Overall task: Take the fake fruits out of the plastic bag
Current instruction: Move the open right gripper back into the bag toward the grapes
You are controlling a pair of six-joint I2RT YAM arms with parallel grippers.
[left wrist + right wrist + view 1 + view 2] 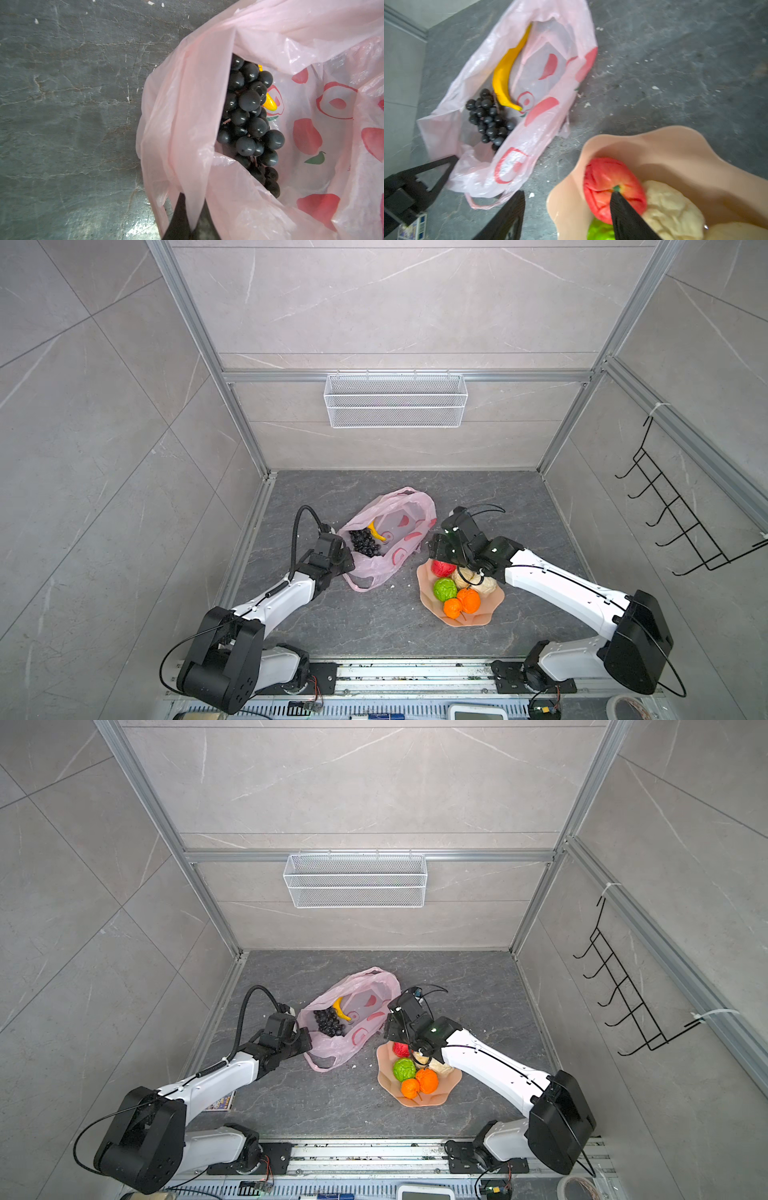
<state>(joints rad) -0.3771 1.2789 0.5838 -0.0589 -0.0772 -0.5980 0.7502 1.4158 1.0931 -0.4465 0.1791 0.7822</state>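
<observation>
- Your left pincer (193, 199) grips the bag (187, 124) rim tight.
- Your right pincer (568, 193) stands wide, empty, over the plate (675, 149) edge beside the apple (604, 178).
- The banana (504, 76) and grapes (488, 120) lie inside the bag; 2 oranges (468, 600) sit on the plate.

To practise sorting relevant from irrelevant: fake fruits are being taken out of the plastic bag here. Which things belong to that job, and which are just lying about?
Job: plastic bag; banana and grape bunch inside it; apple, green ball, two oranges, beige lumps on the plate.
Lying about: wire basket, hook rack on the walls.
</observation>
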